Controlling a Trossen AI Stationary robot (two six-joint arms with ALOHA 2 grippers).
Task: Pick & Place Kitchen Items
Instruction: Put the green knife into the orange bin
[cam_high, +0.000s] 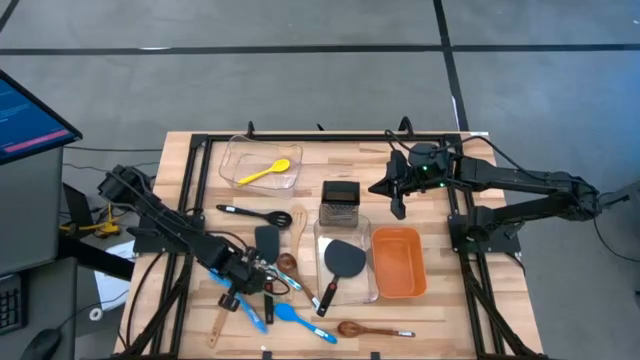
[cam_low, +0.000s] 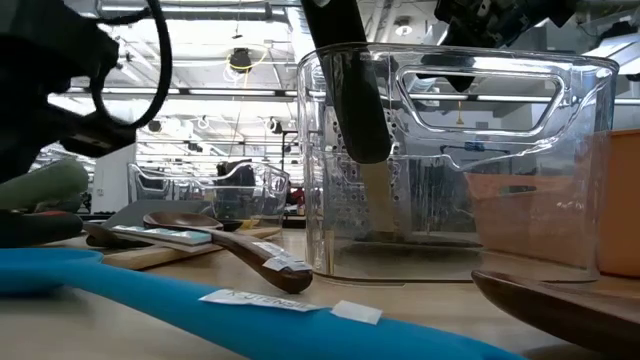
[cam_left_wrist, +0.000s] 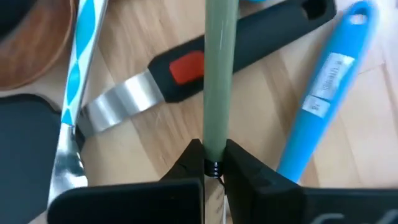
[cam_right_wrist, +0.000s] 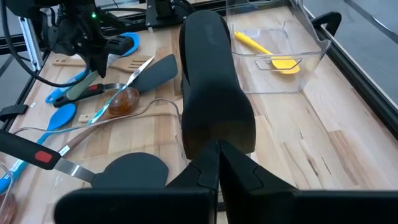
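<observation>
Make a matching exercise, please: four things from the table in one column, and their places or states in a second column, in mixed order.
Things:
1. yellow spoon
2. black turner
3. orange bin
4. left gripper

Places or states:
A. empty, at the table's right side
B. in the far clear container
C. shut on the grey-green handle
D. in the clear container beside the orange bin

Pairs: 1-B, 2-D, 3-A, 4-C
</observation>
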